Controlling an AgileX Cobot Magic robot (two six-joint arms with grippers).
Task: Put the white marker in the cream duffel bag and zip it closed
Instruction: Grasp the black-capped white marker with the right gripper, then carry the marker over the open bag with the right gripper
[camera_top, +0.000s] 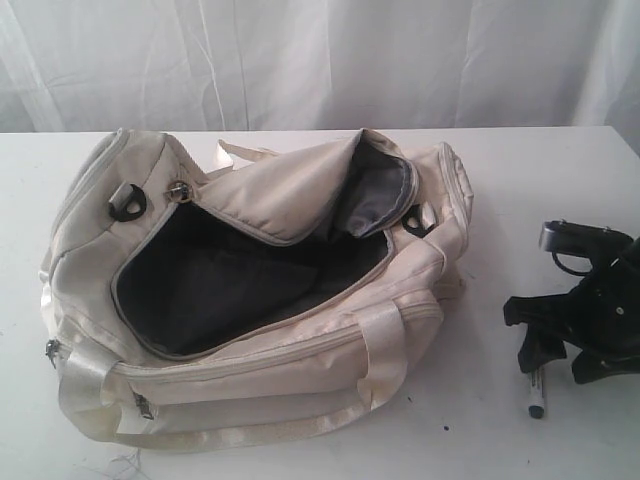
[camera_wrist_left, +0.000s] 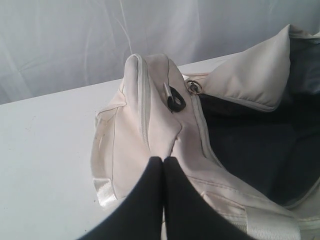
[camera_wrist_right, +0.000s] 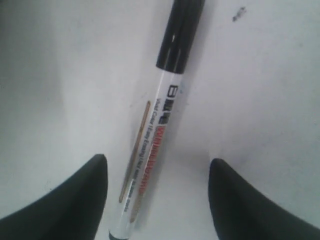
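The cream duffel bag (camera_top: 250, 300) lies on the white table with its top unzipped and its dark lining showing. The white marker (camera_wrist_right: 152, 130) lies flat on the table to the right of the bag, with its black cap (camera_top: 536, 405) pointing at the table's front edge. My right gripper (camera_wrist_right: 157, 167) hangs open just above the marker, one finger on each side of the barrel, touching nothing. My left gripper (camera_wrist_left: 163, 162) is shut and empty, close over the bag's end panel (camera_wrist_left: 145, 115). The left arm does not show in the exterior view.
The bag's flap (camera_top: 300, 185) stands folded up toward the back. A black strap ring (camera_top: 128, 203) and a zipper pull (camera_top: 178, 190) sit at the bag's left end. Webbing handles (camera_top: 385, 345) hang over the front. A white curtain (camera_top: 320, 60) closes the back.
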